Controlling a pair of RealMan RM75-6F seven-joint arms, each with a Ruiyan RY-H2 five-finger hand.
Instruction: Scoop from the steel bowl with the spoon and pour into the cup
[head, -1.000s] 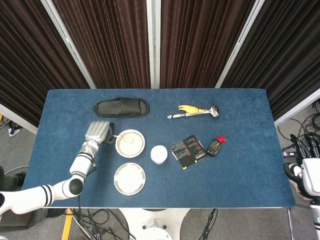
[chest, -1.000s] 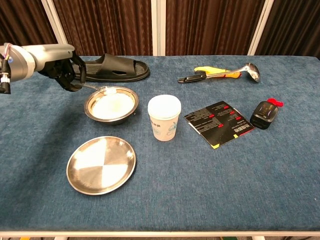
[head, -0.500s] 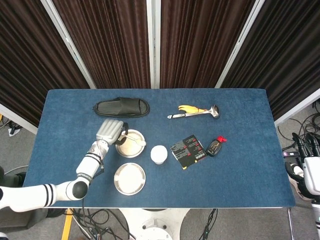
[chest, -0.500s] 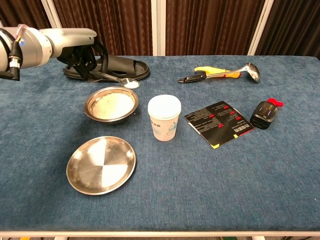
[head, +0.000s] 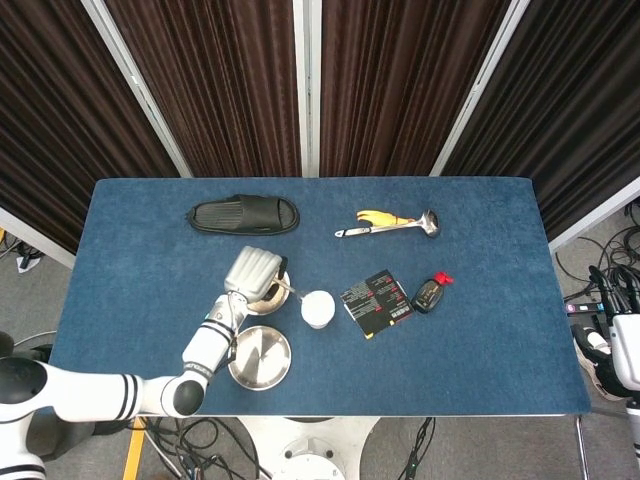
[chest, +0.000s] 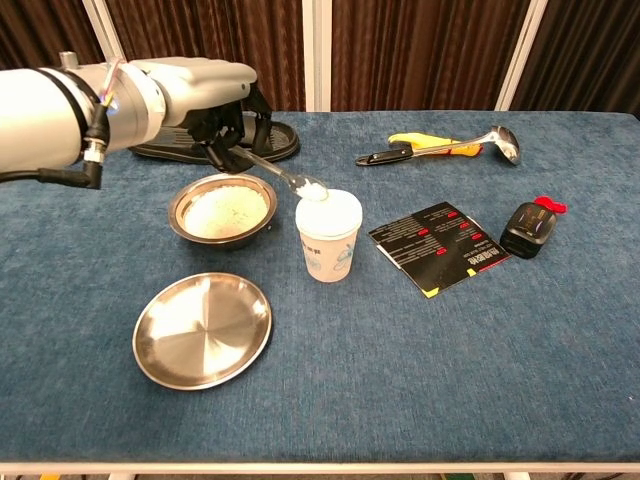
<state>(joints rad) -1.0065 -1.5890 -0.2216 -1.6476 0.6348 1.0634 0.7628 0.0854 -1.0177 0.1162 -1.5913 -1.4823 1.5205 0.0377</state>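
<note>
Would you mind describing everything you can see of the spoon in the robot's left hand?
The spoon looks metal, slim-handled, with a small bowl heaped with white grains. The left hand grips its handle end; the handle slopes down toward the paper cup, with the loaded bowl at the cup's far-left rim, above the opening. It is past the steel bowl, not touching it.

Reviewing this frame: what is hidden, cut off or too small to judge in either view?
- Steel bowl: head view, mostly covered by the left hand.
- Spoon handle: chest view, buried in the hand's fingers; exact grip unclear.
- Cup inside: chest view too low, head view too small to show the fill.
- Right hand: head view, cut by the frame edge; absent from chest view.
- Black card print: too small.
</note>
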